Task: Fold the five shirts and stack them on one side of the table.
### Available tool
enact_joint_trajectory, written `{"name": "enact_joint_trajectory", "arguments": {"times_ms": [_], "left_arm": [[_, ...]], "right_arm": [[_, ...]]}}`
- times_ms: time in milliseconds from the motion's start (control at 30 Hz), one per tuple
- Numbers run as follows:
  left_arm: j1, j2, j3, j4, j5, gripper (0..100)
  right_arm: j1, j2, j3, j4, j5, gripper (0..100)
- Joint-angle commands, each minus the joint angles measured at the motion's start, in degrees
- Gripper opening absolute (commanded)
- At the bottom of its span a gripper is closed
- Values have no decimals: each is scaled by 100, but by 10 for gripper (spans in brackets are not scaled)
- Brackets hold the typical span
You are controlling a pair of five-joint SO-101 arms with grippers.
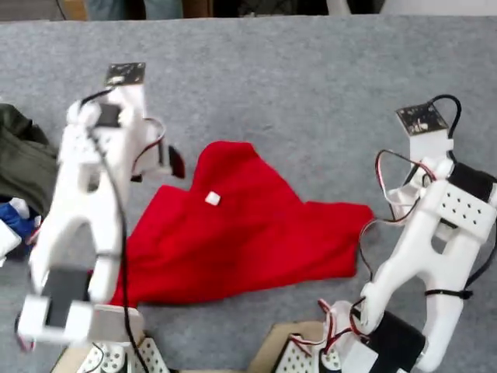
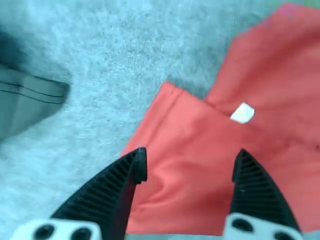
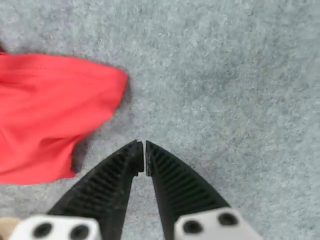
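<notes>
A crumpled red shirt (image 1: 241,229) lies spread in the middle of the grey table (image 1: 311,85), with a small white tag (image 1: 212,199) near its upper part. My left gripper (image 2: 192,161) is open, hovering over the shirt's (image 2: 200,165) edge close to the tag (image 2: 243,113); in the high view it (image 1: 161,165) sits at the shirt's upper left. My right gripper (image 3: 144,150) is shut with nothing in it, above bare table just beside a corner of the shirt (image 3: 50,125).
A dark green garment (image 1: 19,155) and a blue and white one (image 1: 15,221) lie bunched at the table's left edge. The green garment (image 2: 25,100) is also in the left wrist view. The arms' bases (image 1: 311,353) stand at the front edge.
</notes>
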Motion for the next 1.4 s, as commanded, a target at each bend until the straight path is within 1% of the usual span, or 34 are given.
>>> {"name": "enact_joint_trajectory", "arguments": {"times_ms": [0,167,267,367,733,900,1133,1367], "left_arm": [[110,1002,-989,97,721,287],[189,2259,-2079,809,1415,285],[180,2892,-2607,1064,1556,228],[171,3226,-2730,1064,1644,181],[189,3288,-2677,1055,1767,181],[171,3288,-2730,1029,2075,181],[198,3288,-2677,571,2470,181],[207,3736,-2730,378,2523,181]], "right_arm": [[-70,-84,57,-220,-53,15],[-88,-84,48,-325,-53,15],[-88,-75,40,-325,-53,15],[-88,-75,57,-325,-53,15],[-79,-75,66,-290,-53,15],[-88,-75,66,-290,-53,15],[-88,-75,66,-290,-53,15],[-88,-75,75,-290,-53,15]]}}
